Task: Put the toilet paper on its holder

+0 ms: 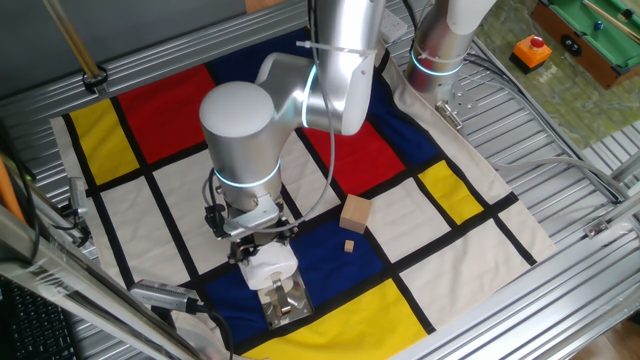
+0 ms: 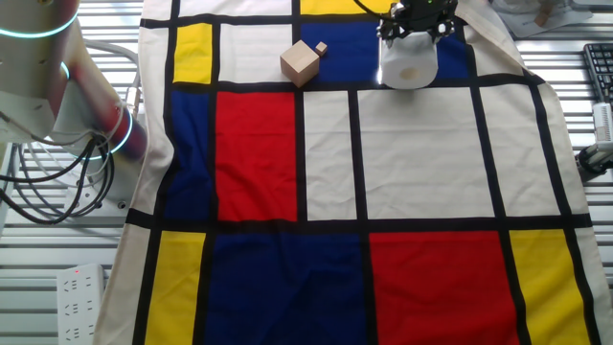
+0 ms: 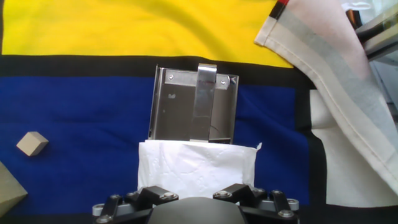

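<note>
One toilet paper roll, gripper clamping it, is hovering at the holder; threading onto the bar remaining.

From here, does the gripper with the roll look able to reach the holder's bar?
Probably yes: the gripper holds the toilet paper right at the holder, and nothing lies between roll and bar.

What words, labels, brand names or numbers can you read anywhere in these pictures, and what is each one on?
None can be read.
The toilet paper, held in the gripper, is plain white.
The holder shows only bare chrome and screws.
The wooden cube, the small wooden block and the colour-block cloth carry no print.
The white power strip has markings too small to read.
</note>
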{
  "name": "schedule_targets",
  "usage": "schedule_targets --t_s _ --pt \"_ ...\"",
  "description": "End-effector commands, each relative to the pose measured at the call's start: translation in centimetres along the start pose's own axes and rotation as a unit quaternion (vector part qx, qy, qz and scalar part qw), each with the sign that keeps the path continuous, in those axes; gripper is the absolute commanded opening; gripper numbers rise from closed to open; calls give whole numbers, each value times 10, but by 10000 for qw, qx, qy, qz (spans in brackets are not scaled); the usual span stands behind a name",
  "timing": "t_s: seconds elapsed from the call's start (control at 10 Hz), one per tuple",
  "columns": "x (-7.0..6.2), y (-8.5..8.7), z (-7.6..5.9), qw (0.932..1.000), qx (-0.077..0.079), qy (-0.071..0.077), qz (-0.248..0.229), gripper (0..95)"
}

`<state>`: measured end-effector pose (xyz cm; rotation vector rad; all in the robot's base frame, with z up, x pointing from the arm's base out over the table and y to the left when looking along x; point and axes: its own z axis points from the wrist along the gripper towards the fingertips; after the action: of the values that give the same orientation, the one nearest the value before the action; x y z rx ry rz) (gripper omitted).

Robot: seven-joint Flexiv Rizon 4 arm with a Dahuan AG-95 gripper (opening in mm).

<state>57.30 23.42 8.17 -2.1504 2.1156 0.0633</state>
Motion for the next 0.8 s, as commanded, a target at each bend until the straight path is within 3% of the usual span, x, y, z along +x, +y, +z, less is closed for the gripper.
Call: schedule_targets --t_s 0.1,0.8 --pt "0 0 -1 10000 -13 14 4 0" --pt "-4 0 -16 9999 -61 102 84 0"
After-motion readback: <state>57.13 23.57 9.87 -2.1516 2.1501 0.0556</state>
